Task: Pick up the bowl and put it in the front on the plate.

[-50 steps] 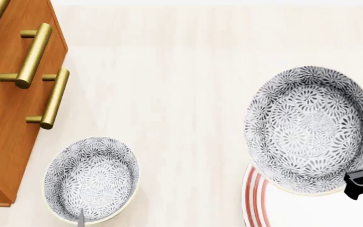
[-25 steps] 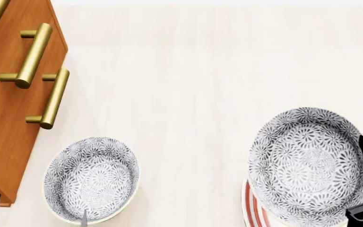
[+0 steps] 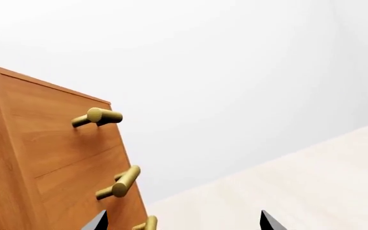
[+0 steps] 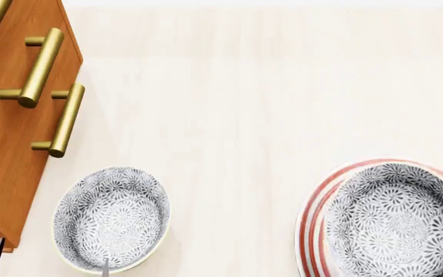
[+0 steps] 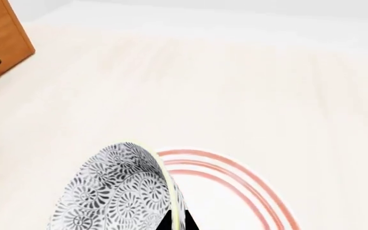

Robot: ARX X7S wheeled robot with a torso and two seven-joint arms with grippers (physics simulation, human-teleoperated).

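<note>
Right wrist view: right gripper (image 5: 176,221) clamps rim of bowl (image 4: 394,222), one finger inside, bowl over plate (image 4: 311,222). Left gripper (image 3: 180,221) spread apart, holding nothing; second bowl (image 4: 112,218) just ahead, cabinet (image 4: 14,115) beyond.

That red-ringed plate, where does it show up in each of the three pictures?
Head view: the plate sits at the lower right corner, mostly covered by the bowl.
Right wrist view: the plate shows as red rings low in the picture, just behind the bowl in the right tool.
Left wrist view: not in it.
Shared landmark: the wooden cabinet with brass handles, seen in all three.
</note>
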